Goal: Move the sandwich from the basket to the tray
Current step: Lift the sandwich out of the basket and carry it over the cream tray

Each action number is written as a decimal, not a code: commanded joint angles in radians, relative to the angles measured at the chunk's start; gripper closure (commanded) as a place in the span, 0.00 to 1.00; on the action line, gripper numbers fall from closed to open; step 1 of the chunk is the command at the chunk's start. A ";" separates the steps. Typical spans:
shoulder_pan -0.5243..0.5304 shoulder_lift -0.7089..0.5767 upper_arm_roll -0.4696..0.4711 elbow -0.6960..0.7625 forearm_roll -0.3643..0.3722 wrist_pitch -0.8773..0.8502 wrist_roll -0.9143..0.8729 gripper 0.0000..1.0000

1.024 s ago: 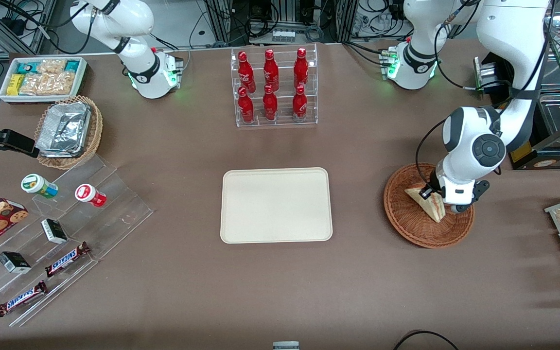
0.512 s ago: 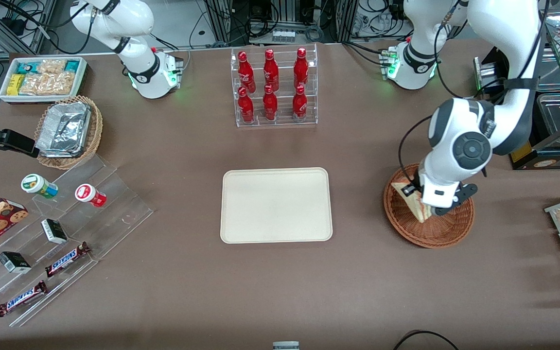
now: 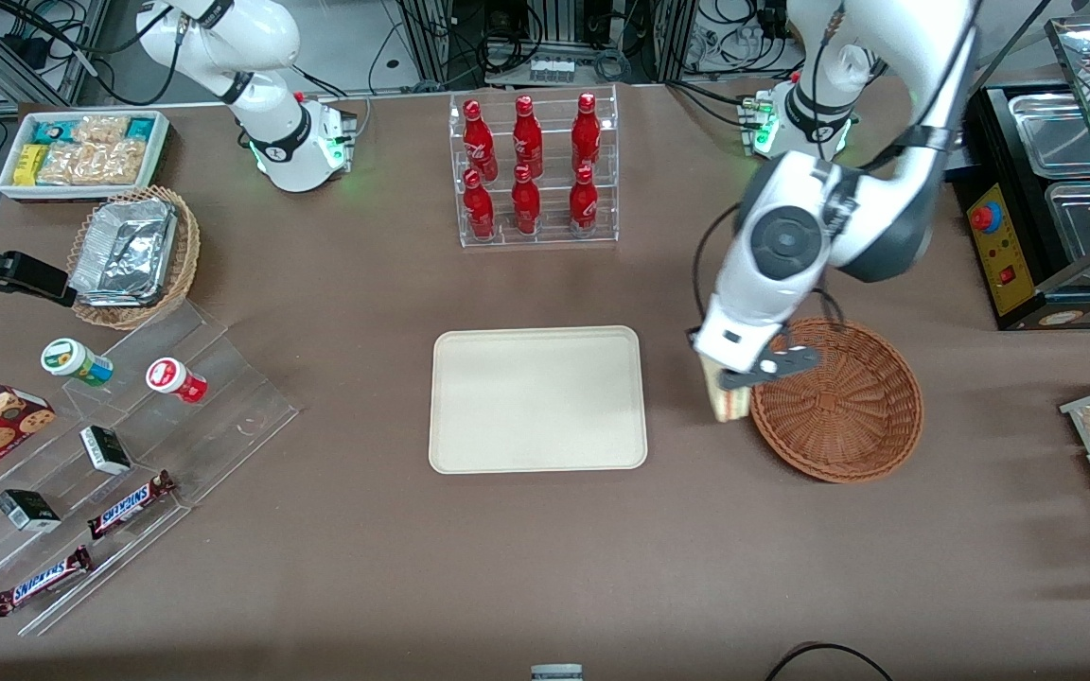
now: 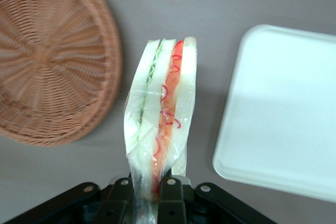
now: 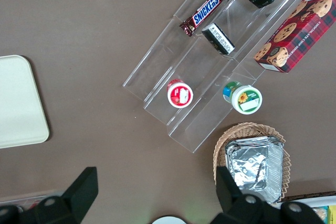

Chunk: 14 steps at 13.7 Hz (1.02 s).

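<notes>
sandwich (image 4: 160, 108) in gripper (image 4: 149, 190), between basket (image 3: 838, 402), tray (image 3: 537, 399)

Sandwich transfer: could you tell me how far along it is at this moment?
Done: the sandwich is out of the basket, which holds nothing. In hand: the gripper is shut on the sandwich, carrying it over bare table between basket and tray. Left: moving over the tray, which has nothing on it, lowering and releasing.

The front camera looks down on the whole worktop (image 3: 365, 567) from high up. The left wrist camera looks down from close by. Both show the tray (image 3: 537, 398) (image 4: 283, 114) and basket (image 3: 838, 402) (image 4: 47, 61).
</notes>
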 commanded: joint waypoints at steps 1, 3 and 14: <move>-0.053 0.084 -0.015 0.098 -0.021 -0.016 0.046 1.00; -0.089 0.140 -0.019 0.149 -0.021 -0.014 0.037 1.00; -0.157 0.381 -0.055 0.338 -0.008 0.065 -0.069 1.00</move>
